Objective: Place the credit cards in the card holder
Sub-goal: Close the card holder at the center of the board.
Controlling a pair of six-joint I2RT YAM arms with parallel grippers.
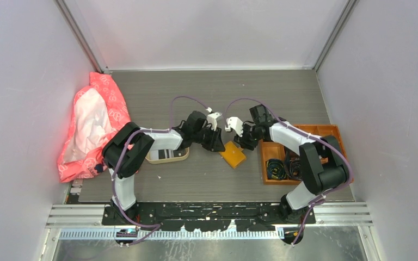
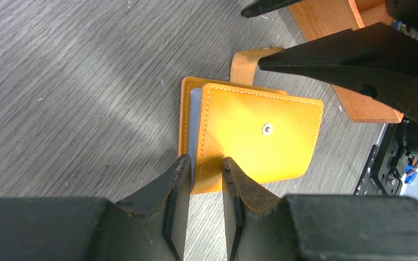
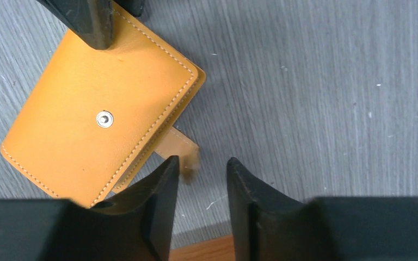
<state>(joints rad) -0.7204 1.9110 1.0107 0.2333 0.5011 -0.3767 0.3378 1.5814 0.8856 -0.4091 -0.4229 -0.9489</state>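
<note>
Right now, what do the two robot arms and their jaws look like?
The left arm and right arm are chunky black joints linked by white tubes, each trailed by a looping purple cable. The jaws are matte black tapering wedges.

Card holder [image 2: 256, 136]: you have one mustard-orange stitched wallet, folded, flat on the grey table [image 2: 60, 81], snap stud [image 2: 267, 128] up, tab [image 3: 177, 144] unfastened, sticking out. Credit cards [image 2: 195, 125]: pale blue-grey edges between its covers; a tray with striped contents [image 1: 167, 155] lies well apart

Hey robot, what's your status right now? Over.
Left gripper part open at card holder edge. Right gripper open beside snap tab. Holder folded, unsnapped. Nothing blocking.
</note>
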